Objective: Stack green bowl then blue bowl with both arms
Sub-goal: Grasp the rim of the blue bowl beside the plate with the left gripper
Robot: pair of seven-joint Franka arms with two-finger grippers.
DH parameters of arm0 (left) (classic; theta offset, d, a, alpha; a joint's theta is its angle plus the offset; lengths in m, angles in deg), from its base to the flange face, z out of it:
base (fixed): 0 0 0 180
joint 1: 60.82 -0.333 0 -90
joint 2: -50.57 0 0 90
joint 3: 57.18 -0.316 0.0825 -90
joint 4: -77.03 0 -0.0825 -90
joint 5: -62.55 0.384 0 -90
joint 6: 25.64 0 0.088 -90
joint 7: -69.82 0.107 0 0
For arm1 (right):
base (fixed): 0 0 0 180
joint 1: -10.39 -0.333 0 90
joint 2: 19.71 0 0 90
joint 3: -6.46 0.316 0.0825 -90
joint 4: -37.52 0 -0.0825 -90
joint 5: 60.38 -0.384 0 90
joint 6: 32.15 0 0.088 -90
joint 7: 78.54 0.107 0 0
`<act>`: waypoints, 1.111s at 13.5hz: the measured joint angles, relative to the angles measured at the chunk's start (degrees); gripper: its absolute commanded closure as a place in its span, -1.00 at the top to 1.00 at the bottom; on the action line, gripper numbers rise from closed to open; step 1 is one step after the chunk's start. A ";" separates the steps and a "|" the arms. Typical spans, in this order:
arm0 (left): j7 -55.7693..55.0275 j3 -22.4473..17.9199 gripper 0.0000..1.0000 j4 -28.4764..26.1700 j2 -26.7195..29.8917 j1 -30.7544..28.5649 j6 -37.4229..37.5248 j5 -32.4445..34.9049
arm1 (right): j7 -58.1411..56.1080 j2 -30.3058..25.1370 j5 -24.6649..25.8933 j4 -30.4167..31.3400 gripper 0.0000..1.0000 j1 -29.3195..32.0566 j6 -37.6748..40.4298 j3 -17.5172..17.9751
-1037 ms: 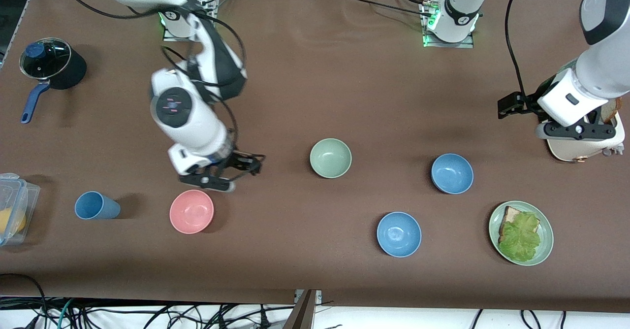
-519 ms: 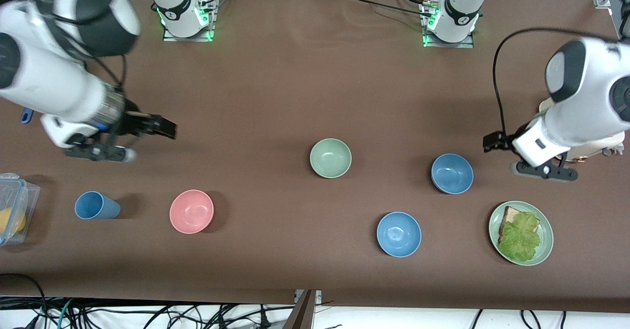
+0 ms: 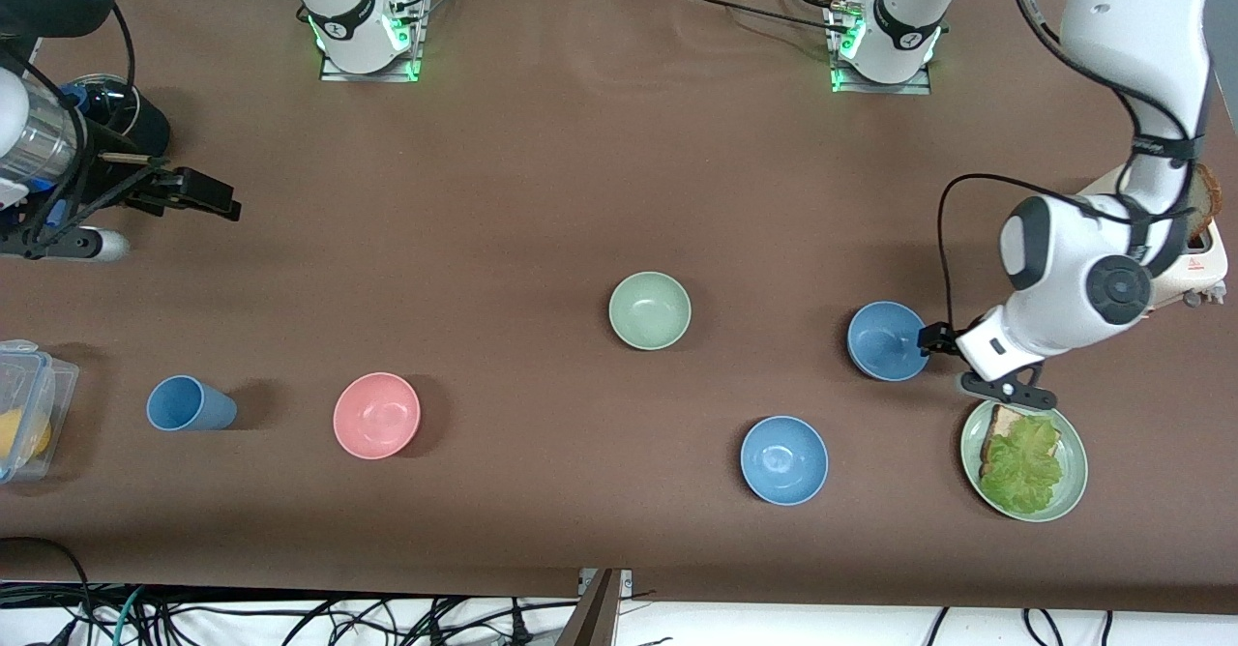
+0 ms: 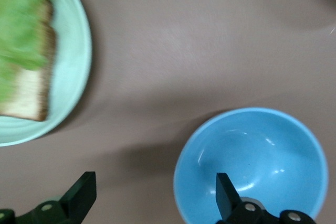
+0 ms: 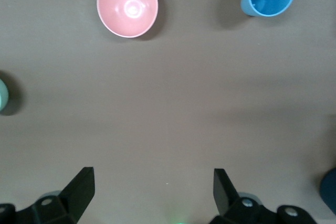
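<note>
The pale green bowl (image 3: 650, 310) stands mid-table, its rim just showing in the right wrist view (image 5: 2, 94). The muted blue bowl (image 3: 888, 340) stands toward the left arm's end. My left gripper (image 3: 938, 341) hangs open at that bowl's rim; in the left wrist view (image 4: 155, 182) one finger (image 4: 226, 195) is over the blue bowl (image 4: 249, 169) and the other over bare table. My right gripper (image 3: 198, 196) is open and empty (image 5: 153, 182), over the table at the right arm's end, beside the pot.
A glossier blue bowl (image 3: 783, 459) and a green plate (image 3: 1074, 477) with bread and lettuce lie nearer the camera. A pink bowl (image 3: 376, 415), blue cup (image 3: 189, 404), plastic box (image 3: 29, 404), black pot (image 3: 145, 133) and cream toaster (image 3: 1204, 274) also stand here.
The right arm swung away from the pink bowl to the table's end by the pot. The left arm came down from the toaster to the blue bowl's rim. Both grippers stayed open.
</note>
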 measured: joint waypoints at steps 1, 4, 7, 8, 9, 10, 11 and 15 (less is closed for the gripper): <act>0.49 0.06 0.04 -1.95 -0.45 0.33 -2.37 0.00 | 0.00 -0.58 0.20 1.01 1.00 1.38 0.00 1.16; 2.32 0.12 -1.00 -3.04 -1.51 0.72 -4.62 0.01 | 0.00 -3.01 0.29 4.01 1.00 2.34 -0.01 1.78; 2.88 -0.03 -1.00 -2.78 -1.51 0.66 -4.62 0.01 | 0.00 -3.75 0.32 4.36 1.00 2.35 -0.01 1.79; 2.99 -0.07 -1.00 -2.74 -1.51 0.59 -4.62 0.01 | -0.01 -3.74 0.35 4.39 1.00 2.35 -0.03 1.80; 3.08 -0.09 -1.00 -2.71 -1.51 0.54 -4.62 0.01 | -0.01 -3.74 0.38 4.44 1.00 2.35 -0.07 1.80; 3.10 0.00 -1.00 -2.53 -1.38 0.54 -4.58 0.00 | -0.01 -3.74 0.41 4.48 1.00 2.35 -0.12 1.80; 3.17 0.20 -1.00 -2.35 -0.70 0.56 -3.99 0.01 | -0.01 -3.74 0.49 4.51 1.00 2.36 -0.14 1.80; 3.22 1.69 -1.00 -0.72 3.75 0.60 3.57 0.01 | -0.52 -3.72 1.83 4.32 1.00 2.39 -0.32 1.80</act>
